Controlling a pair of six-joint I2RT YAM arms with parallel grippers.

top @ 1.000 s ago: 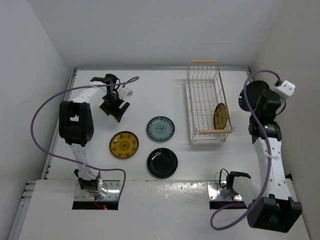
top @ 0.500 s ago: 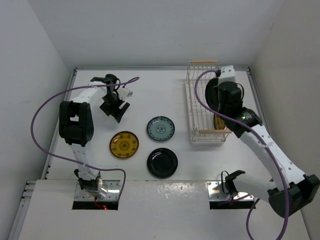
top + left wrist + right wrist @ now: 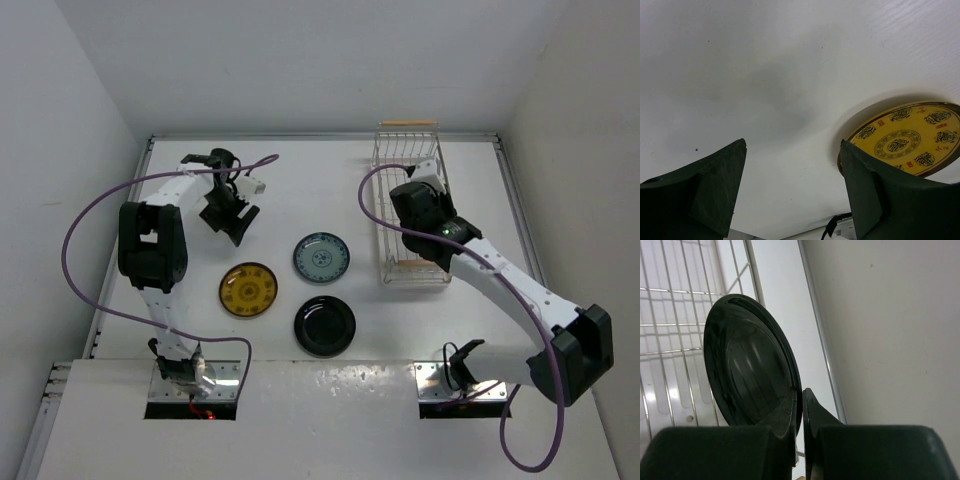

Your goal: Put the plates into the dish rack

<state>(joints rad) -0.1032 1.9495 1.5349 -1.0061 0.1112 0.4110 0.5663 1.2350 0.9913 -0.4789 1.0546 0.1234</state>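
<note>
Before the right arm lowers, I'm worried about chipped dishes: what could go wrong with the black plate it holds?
1. The jaws of the right gripper pinch the glossy black plate only at its rim; it could slip or swing.
2. It hangs on edge above the wires of the dish rack and may strike one instead of slotting between.
3. In the top view, the right arm hides the rack's middle.

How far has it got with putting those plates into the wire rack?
Mid-job. The right claw is shut on a glossy black plate, held on edge over the dish rack. Its arm hides part of the rack, so I cannot tell what is already loaded. Left on the table: an amber plate, a pale blue plate and a second black plate. The left claw is open and empty.
</note>
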